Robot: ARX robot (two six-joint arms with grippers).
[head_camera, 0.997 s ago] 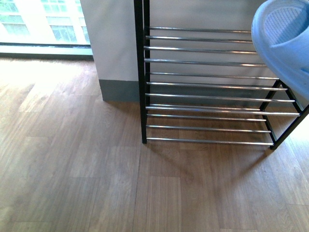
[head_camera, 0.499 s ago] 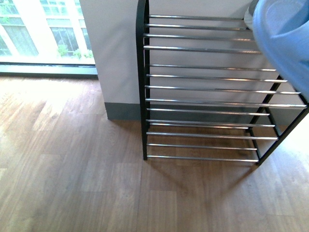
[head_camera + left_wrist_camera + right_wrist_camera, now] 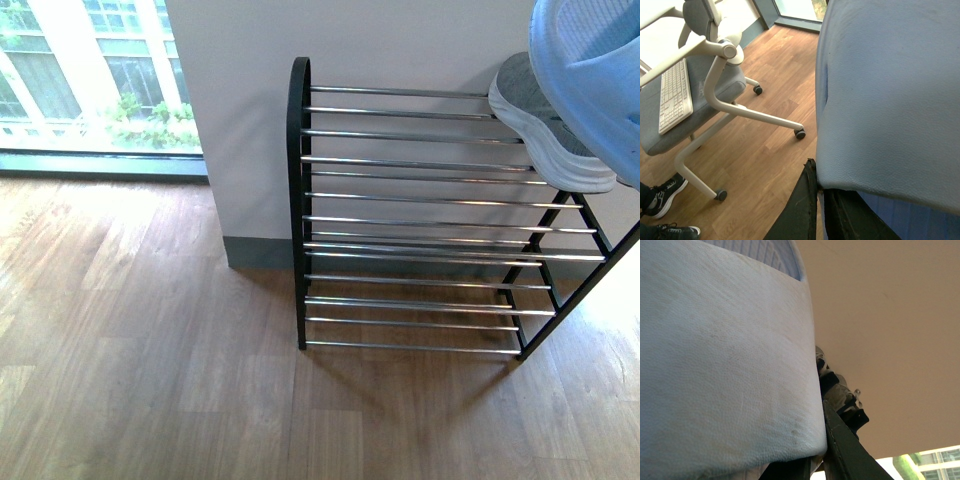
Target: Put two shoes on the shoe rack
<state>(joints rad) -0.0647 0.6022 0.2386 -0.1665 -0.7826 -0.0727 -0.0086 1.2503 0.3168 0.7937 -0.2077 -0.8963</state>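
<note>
- The left gripper (image 3: 822,200) is holding the left slide (image 3: 890,100). Its jaws are pinching the lower edge of the pale blue strap with no gap showing, and the shoe is rising up and away from them.
- The right gripper (image 3: 817,460) is looking clamped the same way on the right slide (image 3: 725,365), with the strap's edge sitting between the dark jaws. They are standing all but shut.
- In the front view a pale blue slide (image 3: 595,70) is hanging high, and a grey-soled slide (image 3: 545,135) is lying just beneath it.
- Which arm is carrying which of these two, I cannot tell.
- The shoe rack (image 3: 299,200) is lying below and ahead of both sets of jaws, with its top bars (image 3: 400,92) running side to side.
- The grey-soled slide is sitting over the right end of those bars; whether it is touching them I cannot tell.
- By my judgement, each shoe's long axis is needing to cross the bars, not run along them. The grey-soled one is nearer, so it is likely going down first.
</note>
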